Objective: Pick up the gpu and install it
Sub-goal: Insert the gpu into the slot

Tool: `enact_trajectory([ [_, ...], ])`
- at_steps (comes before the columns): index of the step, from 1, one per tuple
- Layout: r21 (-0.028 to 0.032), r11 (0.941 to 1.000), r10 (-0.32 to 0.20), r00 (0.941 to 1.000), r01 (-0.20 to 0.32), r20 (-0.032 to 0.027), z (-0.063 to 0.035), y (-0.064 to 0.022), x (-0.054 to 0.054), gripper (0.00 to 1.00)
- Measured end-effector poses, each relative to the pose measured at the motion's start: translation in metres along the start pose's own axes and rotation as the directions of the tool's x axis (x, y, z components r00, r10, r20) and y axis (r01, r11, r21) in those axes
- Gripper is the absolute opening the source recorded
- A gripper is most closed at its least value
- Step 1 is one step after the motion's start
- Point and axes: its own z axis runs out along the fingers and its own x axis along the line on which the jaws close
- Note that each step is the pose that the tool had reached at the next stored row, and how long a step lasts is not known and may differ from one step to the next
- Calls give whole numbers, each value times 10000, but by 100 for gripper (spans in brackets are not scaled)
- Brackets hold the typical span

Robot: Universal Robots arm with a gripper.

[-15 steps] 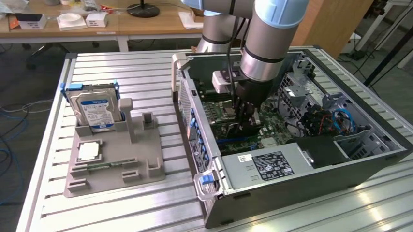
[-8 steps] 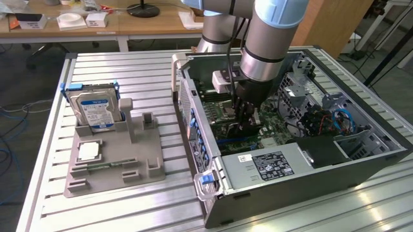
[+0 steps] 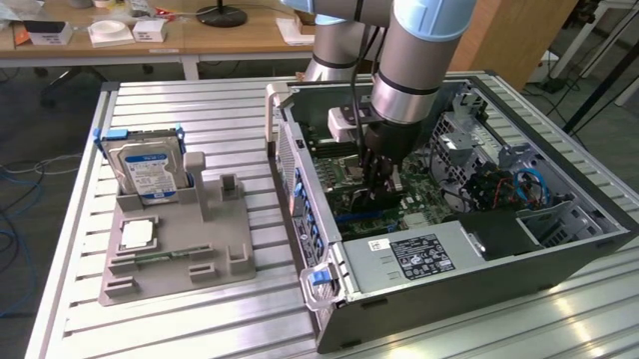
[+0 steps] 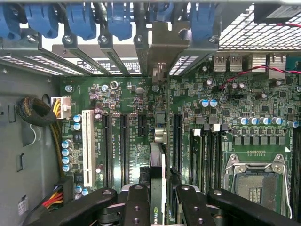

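My gripper (image 3: 384,193) reaches down into the open computer case (image 3: 559,247), over the green motherboard (image 4: 131,99). It is shut on the gpu (image 4: 158,160), which the wrist view shows edge-on between the black fingers (image 4: 136,207). The thin dark card runs along one of the long expansion slots. Its silvery bracket (image 4: 167,44) stands at the case's rear slot openings, among the blue clips (image 4: 80,19). I cannot tell whether the card's edge is seated in the slot.
In the case, a power supply (image 3: 420,254) sits near the front, cables at the exterior view's right, and a CPU socket (image 4: 256,179) beside the slots. On the slatted table, a grey holder (image 3: 190,254) carries a hard drive (image 3: 148,168) and a processor chip (image 3: 138,233).
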Motion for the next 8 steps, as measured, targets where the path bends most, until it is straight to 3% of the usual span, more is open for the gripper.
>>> enact_trajectory([
  [4,2,10000,-4,10000,4,-8,0,-1,-4,26],
  [8,3,10000,-2,10000,2,-82,0,2,1,26],
])
